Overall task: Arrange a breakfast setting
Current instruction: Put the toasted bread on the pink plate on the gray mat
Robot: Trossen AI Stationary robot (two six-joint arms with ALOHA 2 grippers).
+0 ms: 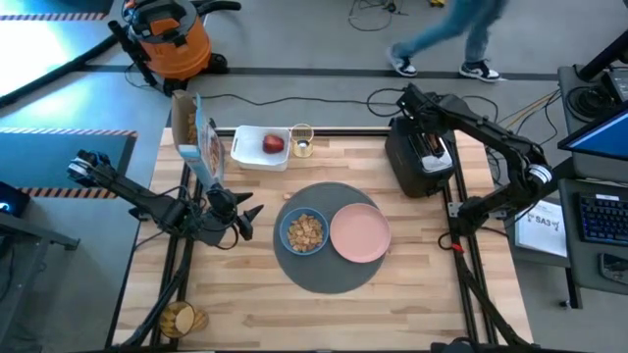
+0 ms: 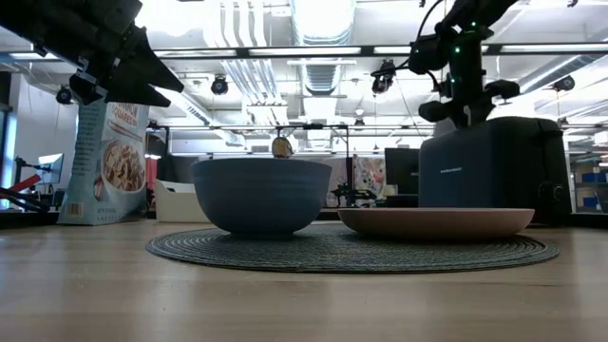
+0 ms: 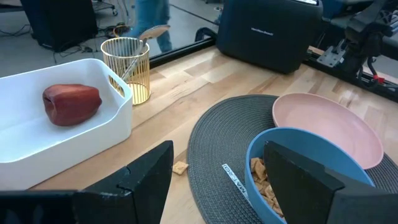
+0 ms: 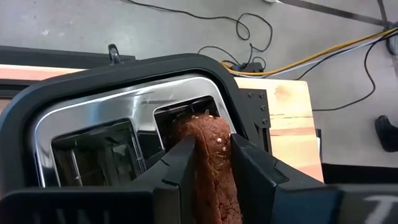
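A toast slice [image 4: 208, 134] stands on edge in the black toaster's [image 1: 420, 162] right-hand slot, at the table's far right. My right gripper [image 4: 212, 142] is above the toaster, shut on the slice. My left gripper [image 1: 247, 216] is open and empty, above the table just left of the round dark grey mat [image 1: 329, 270]. On the mat stand a blue bowl [image 1: 304, 232] with cereal and a pink plate [image 1: 360, 233]. A red apple [image 1: 273, 144] lies in the white tray [image 1: 250, 149]. A spoon [image 3: 152, 31] stands in a gold wire cup [image 3: 127, 68]. My right gripper pinches the toast slice's two broad faces near its top edge [image 4: 214, 155] between its two fingers [image 4: 180, 165]. The fingers come from above, pointing down into the slot. The slice stands upright, its lower part inside the toaster slot.
A cereal box [image 1: 196, 147] stands at the far left beside the tray. A round yellowish item [image 1: 179, 319] sits at the near left corner. A cereal crumb [image 3: 180, 168] lies on the wood by the mat. A person walks on the floor beyond the table [image 1: 461, 34].
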